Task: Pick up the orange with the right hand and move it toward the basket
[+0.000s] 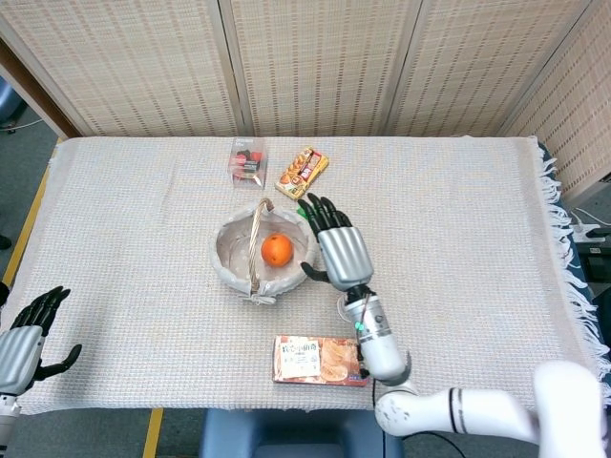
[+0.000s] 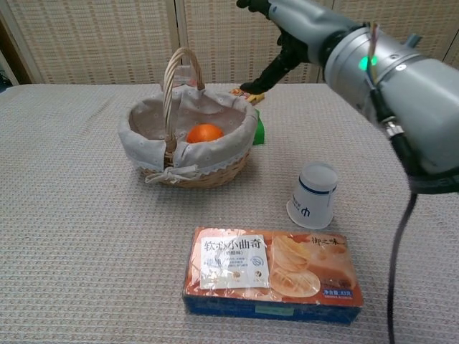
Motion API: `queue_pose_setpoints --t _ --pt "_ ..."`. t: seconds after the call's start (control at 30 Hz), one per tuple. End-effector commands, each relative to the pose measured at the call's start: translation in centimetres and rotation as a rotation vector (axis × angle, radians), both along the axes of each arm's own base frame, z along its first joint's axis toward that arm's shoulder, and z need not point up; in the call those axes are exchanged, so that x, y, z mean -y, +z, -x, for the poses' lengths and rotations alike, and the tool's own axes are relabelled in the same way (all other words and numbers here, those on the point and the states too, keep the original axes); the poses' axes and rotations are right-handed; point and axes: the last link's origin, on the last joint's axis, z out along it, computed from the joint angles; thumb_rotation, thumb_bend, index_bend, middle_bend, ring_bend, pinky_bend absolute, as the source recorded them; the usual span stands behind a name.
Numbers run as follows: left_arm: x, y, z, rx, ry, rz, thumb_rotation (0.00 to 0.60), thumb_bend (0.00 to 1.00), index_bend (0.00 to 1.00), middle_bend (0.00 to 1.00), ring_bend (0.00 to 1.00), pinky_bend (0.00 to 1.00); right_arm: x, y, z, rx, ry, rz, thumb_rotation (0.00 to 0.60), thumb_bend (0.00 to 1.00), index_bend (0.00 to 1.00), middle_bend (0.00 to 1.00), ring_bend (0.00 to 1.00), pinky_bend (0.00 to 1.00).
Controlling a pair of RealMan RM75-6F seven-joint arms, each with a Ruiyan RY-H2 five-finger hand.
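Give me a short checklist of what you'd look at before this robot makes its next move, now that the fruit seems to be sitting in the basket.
1. Orange inside the basket, resting on the cloth lining: ok.
2. Right hand holds nothing, fingers spread apart: ok.
3. Right hand clear of the basket handle, raised beside the rim: ok.
4. Basket upright on the table, not tipped: ok.
5. Paper cup and biscuit box under the arm's way back: cup upside down, touching nothing; whether the arm will clear them: cannot tell.
6. Left hand idle at the table's near edge, far from the basket: ok.
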Motion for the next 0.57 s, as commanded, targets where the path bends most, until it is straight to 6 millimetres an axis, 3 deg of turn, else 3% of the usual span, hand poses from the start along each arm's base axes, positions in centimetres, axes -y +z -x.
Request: queue_pose_setpoints --t 0.03,0.17,0.4,0.57 --pt "0.0 -0.1 0.0 -0.006 -0.002 0.0 0.6 0.33 0.0 0.0 0.0 0.1 -4.5 4.7 7.1 -0.126 -0.042 -0.016 0.6 0.12 0.0 0.0 0.0 0.18" --pt "-0.1 -0.1 -0.1 -0.015 -0.008 -0.002 0.6 0.33 0.0 0.0 0.0 0.1 -8.9 7.7 13.2 -0.205 -0.099 -0.032 0.6 0.06 0.0 0.0 0.0 0.18" --pt "-0.1 -0.4 -0.3 -0.067 -0.031 -0.013 0.6 0.33 0.0 0.0 0.0 0.1 -15.6 9.6 20.7 -0.288 -0.135 -0.036 0.6 0.05 0.0 0.0 0.0 0.17" --pt "0.1 -0.5 -0.5 -0.082 -0.046 -0.023 0.6 0.33 0.0 0.0 0.0 0.1 -16.8 9.2 23.8 -0.286 -0.133 -0.008 0.6 0.05 0.0 0.0 0.0 0.16"
